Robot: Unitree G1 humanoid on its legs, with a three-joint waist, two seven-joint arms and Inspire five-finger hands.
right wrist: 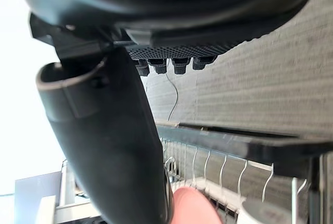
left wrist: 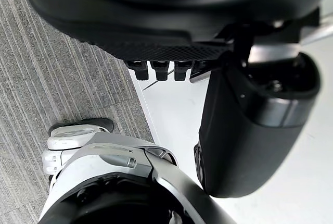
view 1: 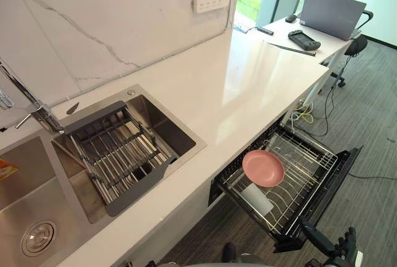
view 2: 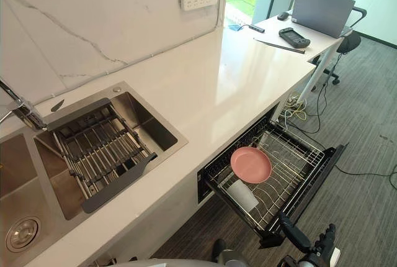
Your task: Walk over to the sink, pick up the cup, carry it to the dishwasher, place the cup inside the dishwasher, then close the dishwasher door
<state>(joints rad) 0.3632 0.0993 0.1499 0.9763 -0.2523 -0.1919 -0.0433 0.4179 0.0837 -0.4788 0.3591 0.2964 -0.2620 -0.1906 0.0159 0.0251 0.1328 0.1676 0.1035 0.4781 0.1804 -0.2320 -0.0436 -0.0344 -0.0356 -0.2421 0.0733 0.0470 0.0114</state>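
I cannot read any word, number or sign from my station. An orange sticker (view 1: 5, 169) lies against the wall of the left sink basin (view 1: 31, 186), cut by the picture's edge, and whatever is printed on it is too small for me to tell. In the right wrist view the white cup (right wrist: 263, 214) in the dishwasher rack (right wrist: 208, 161) bears faint grey marks, too blurred to make out.
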